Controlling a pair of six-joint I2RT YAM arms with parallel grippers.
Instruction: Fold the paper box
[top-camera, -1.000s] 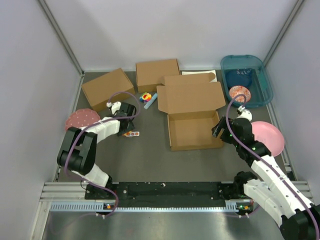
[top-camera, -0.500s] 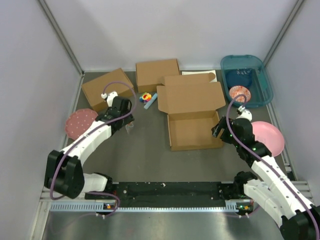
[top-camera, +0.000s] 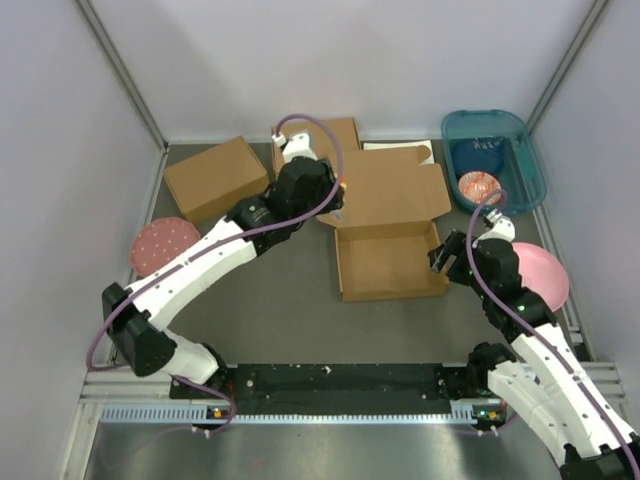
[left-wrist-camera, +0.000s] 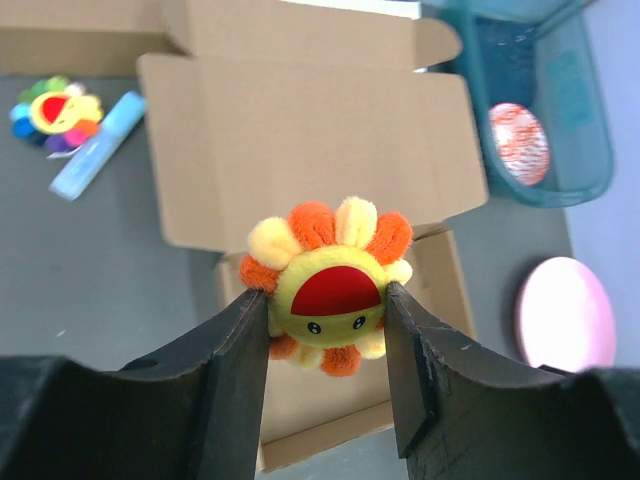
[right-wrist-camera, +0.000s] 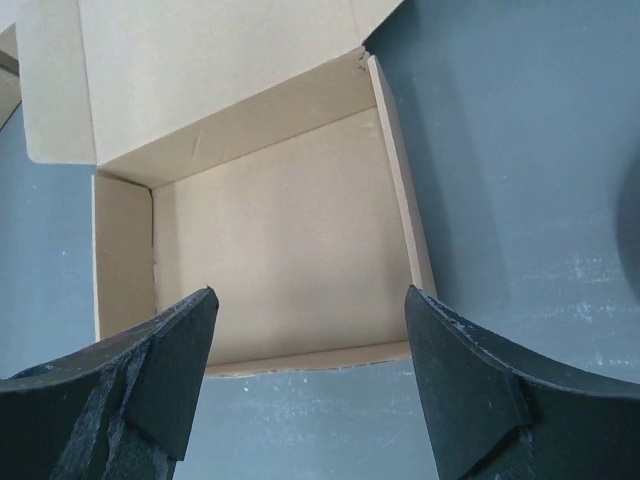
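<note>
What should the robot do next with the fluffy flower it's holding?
Probably move it over the open tray of the paper box and lower it in. The left gripper pinches the flower toy above the box's opened-out lid, not yet over the tray. The tray looks empty, and the right gripper hovers open at its edge.

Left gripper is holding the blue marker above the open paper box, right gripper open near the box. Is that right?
No. The left gripper holds the orange-and-yellow flower plush instead; the left wrist view shows it. The rest stands: it is above the open paper box, and the right gripper is open.
</note>
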